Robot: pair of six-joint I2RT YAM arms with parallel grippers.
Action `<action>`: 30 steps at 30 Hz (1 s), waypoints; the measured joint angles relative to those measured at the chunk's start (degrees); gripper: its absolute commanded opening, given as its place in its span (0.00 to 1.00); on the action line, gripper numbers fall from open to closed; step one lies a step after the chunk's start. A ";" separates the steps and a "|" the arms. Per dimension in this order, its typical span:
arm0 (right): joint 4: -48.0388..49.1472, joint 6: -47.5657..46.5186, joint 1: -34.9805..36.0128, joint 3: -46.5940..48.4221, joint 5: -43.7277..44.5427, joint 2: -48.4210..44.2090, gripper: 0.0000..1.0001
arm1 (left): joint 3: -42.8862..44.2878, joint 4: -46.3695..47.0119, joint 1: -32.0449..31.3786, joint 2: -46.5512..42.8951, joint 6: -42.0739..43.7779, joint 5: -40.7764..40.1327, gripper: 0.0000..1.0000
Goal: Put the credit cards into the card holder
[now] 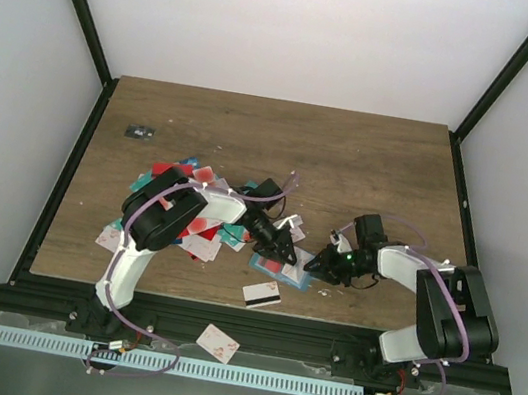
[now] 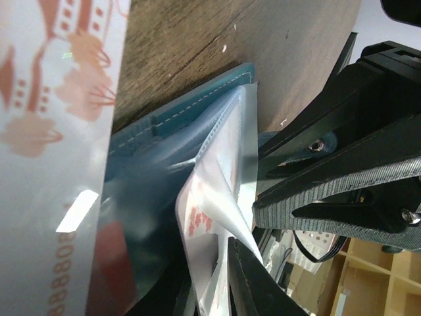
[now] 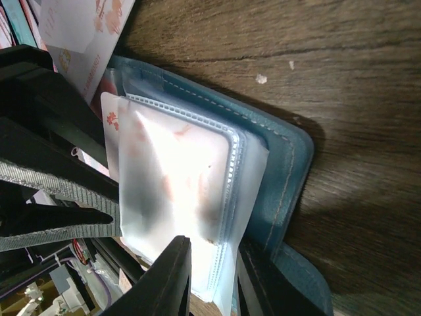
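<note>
Mostly undone: one card (image 1: 217,342) lies on front rail (image 1: 321,341), striped card (image 1: 261,294) just beyond. Further, card holder (image 3: 289,164) lies open between arms, blotched card (image 3: 177,178) in clear sleeve (image 3: 253,164). Right gripper (image 3: 214,266) is slightly open at sleeve edge. Left gripper (image 1: 282,248) tips at that card, grip cannot be told. Farther left, loose cards (image 1: 197,244) wait.

Wooden table (image 1: 351,161), scattered credit cards (image 1: 261,295), teal card holder (image 1: 296,277), small black object (image 1: 139,131)
</note>
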 measured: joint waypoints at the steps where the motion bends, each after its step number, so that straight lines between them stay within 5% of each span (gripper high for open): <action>1: -0.17 -0.22 0.00 0.11 0.00 0.09 0.22 | 0.09 -0.04 -0.09 0.00 -0.11 -0.09 0.19; 19: -1.92 -1.51 0.15 1.20 0.79 0.04 0.27 | 0.24 -6.29 -1.57 -5.88 1.09 -7.52 0.54; 30: -2.84 -1.60 0.33 1.84 3.69 -1.75 0.30 | -0.02 -12.63 -1.57 -10.91 2.91 -13.09 0.63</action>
